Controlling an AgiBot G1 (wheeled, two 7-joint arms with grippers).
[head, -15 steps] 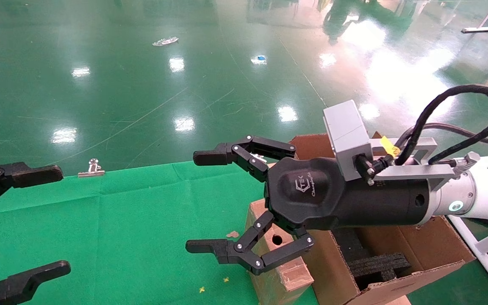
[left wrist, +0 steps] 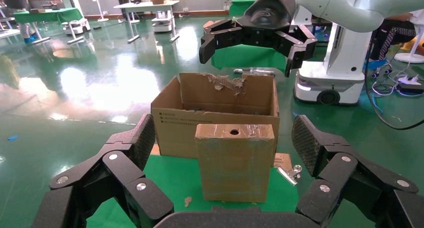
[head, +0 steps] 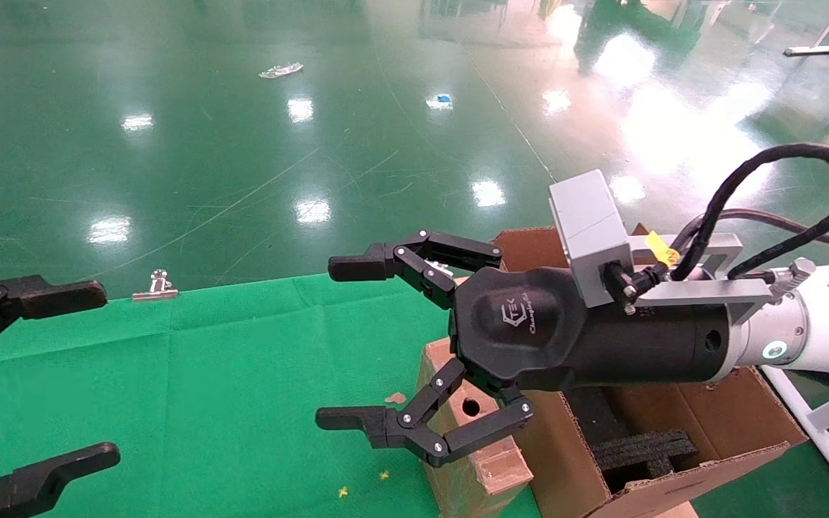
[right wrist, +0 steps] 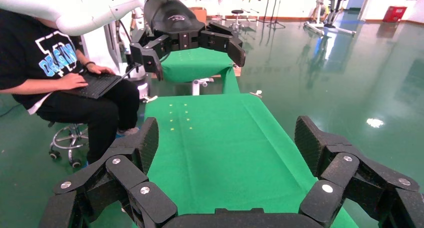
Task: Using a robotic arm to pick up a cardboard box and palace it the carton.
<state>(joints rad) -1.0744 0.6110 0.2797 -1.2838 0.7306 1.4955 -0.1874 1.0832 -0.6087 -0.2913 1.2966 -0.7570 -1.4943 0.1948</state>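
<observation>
The small cardboard box [head: 494, 464] stands upright on the green table, its holed thin face up, against the large carton [head: 709, 460]. The robotic arm [head: 817, 324], my right one, holds its open, empty gripper [head: 335, 342] level above the box, fingertips past it toward the table's middle. In the left wrist view the box [left wrist: 234, 163] stands in front of the carton [left wrist: 215, 95], whose back flap is torn, with the right gripper [left wrist: 248, 58] above. My left gripper [head: 101, 373] is open and empty at the table's left end, facing the box from a distance.
Black foam pieces [head: 637, 446] lie inside the carton. A metal binder clip [head: 155, 284] sits at the table's far edge. The green cloth [right wrist: 220, 138] stretches between the grippers. A seated person with a laptop [right wrist: 65, 83] is beyond the left arm. Glossy green floor surrounds the table.
</observation>
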